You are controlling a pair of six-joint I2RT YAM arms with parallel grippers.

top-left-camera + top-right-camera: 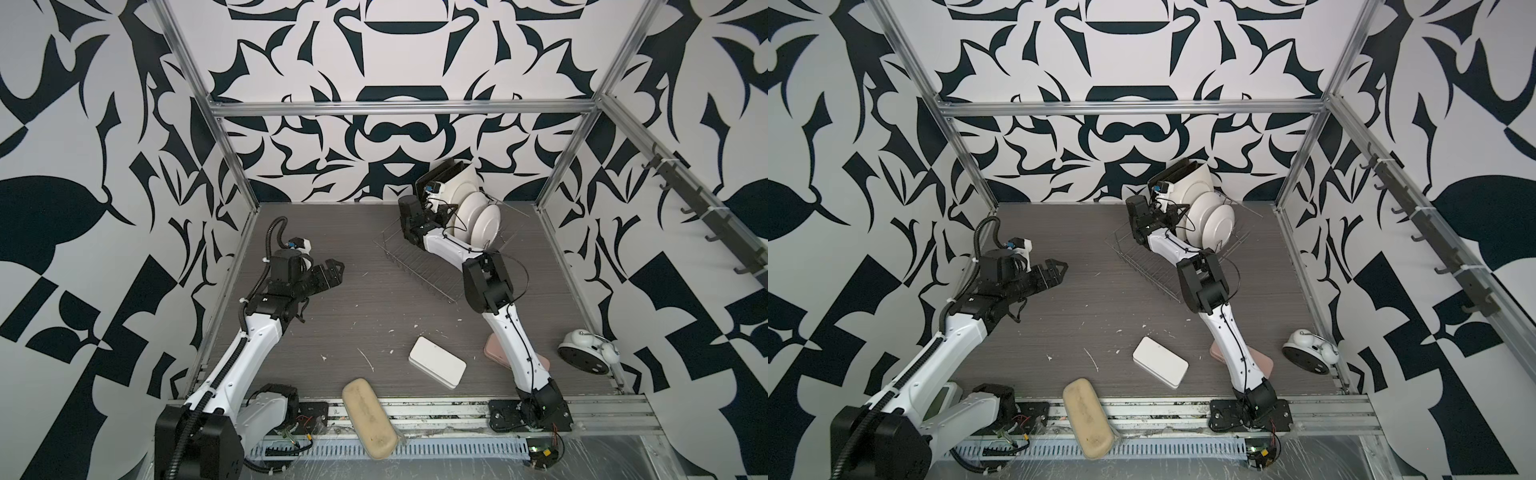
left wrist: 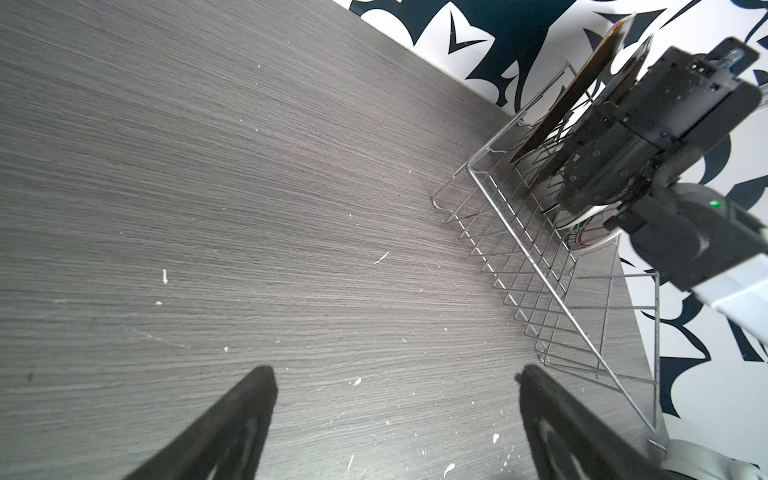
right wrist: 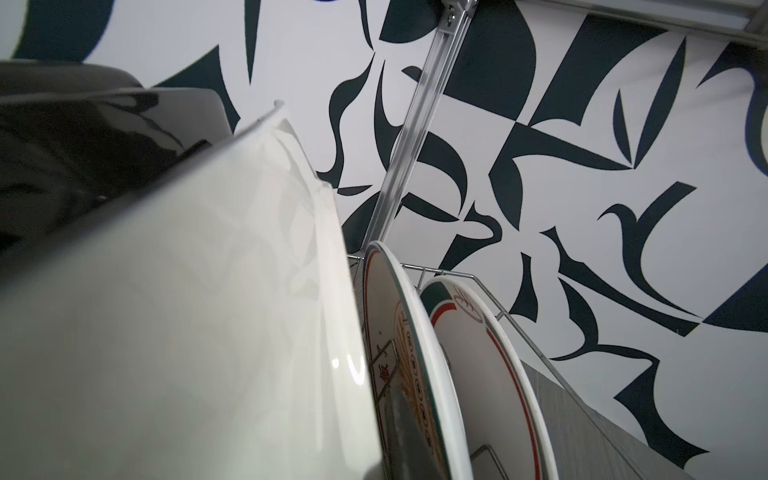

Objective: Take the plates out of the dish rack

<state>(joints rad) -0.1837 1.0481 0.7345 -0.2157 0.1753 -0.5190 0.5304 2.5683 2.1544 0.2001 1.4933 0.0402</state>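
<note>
Currently all five plates stand on edge in the dish rack (image 1: 415, 266), at the far right of the table (image 1: 353, 324): two black plates (image 1: 440, 174) rearmost, next the white square plate (image 3: 187, 291), then two round plates (image 1: 489, 222) with printed faces. The right gripper (image 1: 444, 211) reaches into the rack, jaws nearly together on the white square plate's edge. The left gripper (image 1: 338, 272) hangs spread wide above bare table, well apart from the rack.

The dish rack (image 1: 415, 266) is shiny metal wire; the white and black plates (image 3: 187, 291) in it are glossy. Under it lies the matt, grey wood-grain tabletop (image 1: 353, 249). My left tool (image 2: 395, 372) looks matt black.
</note>
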